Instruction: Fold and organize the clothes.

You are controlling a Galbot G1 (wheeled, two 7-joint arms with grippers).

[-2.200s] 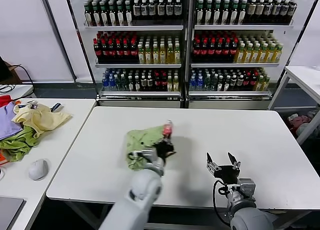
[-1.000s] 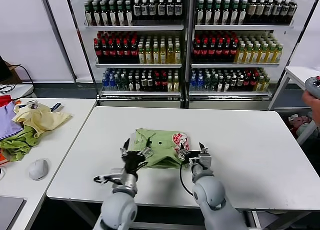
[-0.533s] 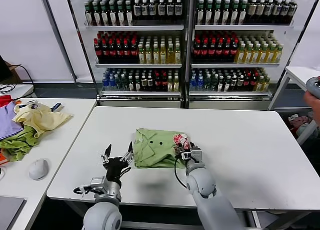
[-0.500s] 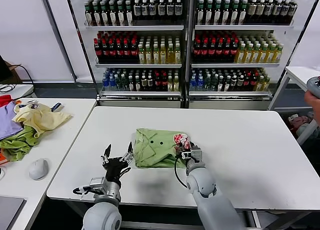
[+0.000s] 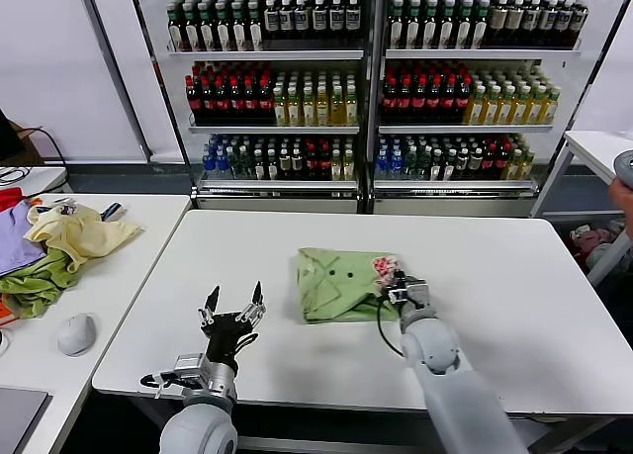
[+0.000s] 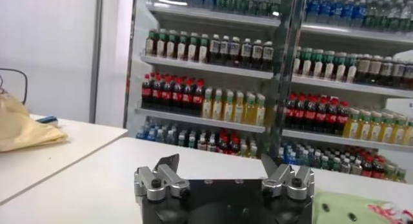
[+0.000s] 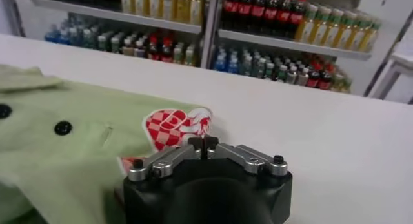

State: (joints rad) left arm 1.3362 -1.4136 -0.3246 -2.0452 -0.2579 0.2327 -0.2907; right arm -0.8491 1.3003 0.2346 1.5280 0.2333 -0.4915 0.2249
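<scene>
The light green T-shirt (image 5: 336,284) lies folded in a rough rectangle on the white table (image 5: 495,256), with dark dots on top and the red-and-white graphic (image 5: 383,266) at its right edge. My right gripper (image 5: 401,287) is shut on that right edge. In the right wrist view its jaws (image 7: 205,141) meet on the cloth just by the graphic (image 7: 171,125). My left gripper (image 5: 232,318) is open and empty, held above the table's front left, apart from the shirt. In the left wrist view (image 6: 219,166) the shirt (image 6: 348,209) shows off to one side.
A heap of pale yellow, green and purple garments (image 5: 54,251) and a mouse (image 5: 76,333) lie on the left side table. Bottle shelves (image 5: 366,88) stand behind. Another white table (image 5: 605,149) and a person's hand (image 5: 623,192) are at the far right.
My right gripper has dragged the folded shirt to the right across the table. My left gripper, open, has stayed at the front left after letting go earlier.
</scene>
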